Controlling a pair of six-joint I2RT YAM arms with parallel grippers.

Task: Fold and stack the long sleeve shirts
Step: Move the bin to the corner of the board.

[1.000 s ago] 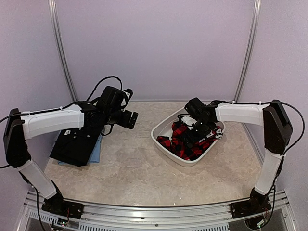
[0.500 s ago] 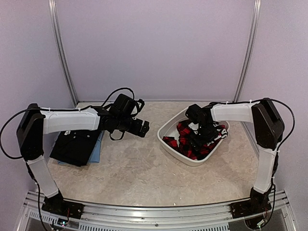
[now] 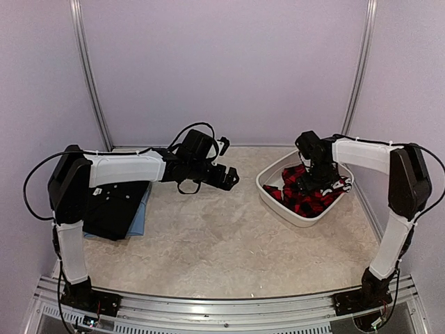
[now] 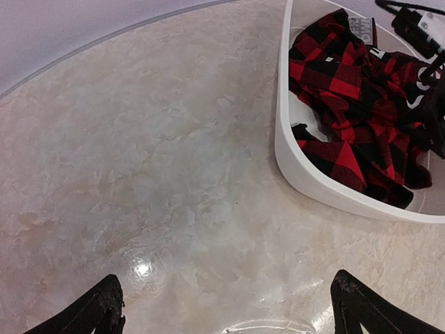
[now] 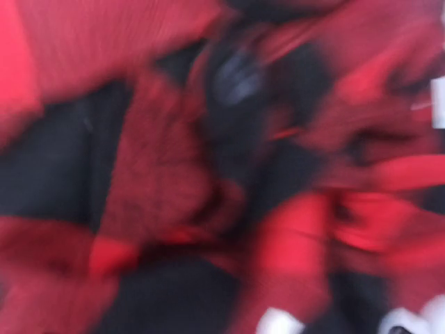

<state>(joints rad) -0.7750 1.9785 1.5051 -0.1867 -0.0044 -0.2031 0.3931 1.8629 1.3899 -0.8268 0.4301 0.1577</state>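
A red-and-black checked flannel shirt [image 3: 306, 198] lies crumpled in the white basin [image 3: 292, 216] at the right. My right gripper [image 3: 314, 182] is down in the basin, pressed against that shirt. The right wrist view is a blur of red and black cloth [image 5: 174, 174] with no fingers showing; the jaws stand wide. My left gripper [image 3: 233, 177] hovers open over bare table left of the basin, nothing between its fingertips [image 4: 104, 309]. The left wrist view shows the basin rim [image 4: 292, 153] and the shirt [image 4: 348, 83] ahead. A black folded shirt [image 3: 115, 209] lies on a light blue one [image 3: 138, 223] at far left.
Lilac walls with metal uprights [image 3: 90, 76] close in the back and sides. An aluminium rail [image 3: 222, 306] runs along the near edge by both arm bases. The basin sits close to the right wall.
The basin and its checked shirt have slid right and back along with my right arm. My left arm has stretched right, from above the black shirt toward the table's middle.
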